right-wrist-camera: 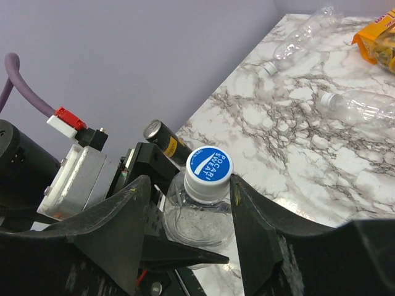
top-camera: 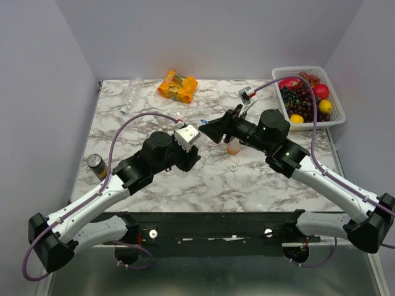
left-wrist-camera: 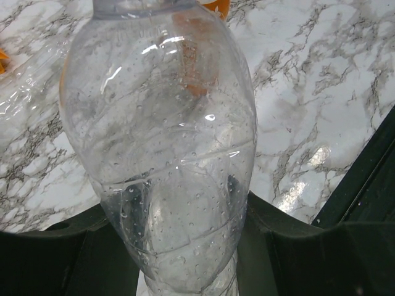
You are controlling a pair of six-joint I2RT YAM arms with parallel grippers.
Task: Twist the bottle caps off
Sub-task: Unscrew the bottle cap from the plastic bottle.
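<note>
1. Closest to us in the left wrist view is a clear bottle (left-wrist-camera: 160, 154), and its wet, colourless wall fills most of the picture.
2. We see the left gripper (left-wrist-camera: 179, 213) clamped on it, with one dark finger pressed to each side of the lower body.
3. On that bottle's neck sits a blue cap (right-wrist-camera: 208, 171) with white lettering, its top turned toward the right wrist camera.
4. Our right gripper (right-wrist-camera: 189, 180) straddles the cap with its jaws spread. The finger on the right of that view looks to touch the cap's rim and the other stands off with a gap, so it has hold of nothing.
5. From above, we find the two grippers meeting nose to nose over the middle of the marble table (top-camera: 216, 185), with the held bottle between them.
6. Just beneath the right arm we make out an orange bottle (top-camera: 233, 147), mostly hidden. Near it a small pale cap (top-camera: 233, 166) lies loose on the marble.
7. Further out, a second clear bottle (right-wrist-camera: 364, 105) lies on its side. A third clear bottle (right-wrist-camera: 302, 34) lies on its side too, near the far left corner. Both carry white caps.
8. At the edges, a dark can (top-camera: 95, 165) stands upright by the left side. An orange snack packet (top-camera: 177, 86) lies near the far edge, and a white basket (top-camera: 318, 125) of fruit sits at the far right corner.
</note>
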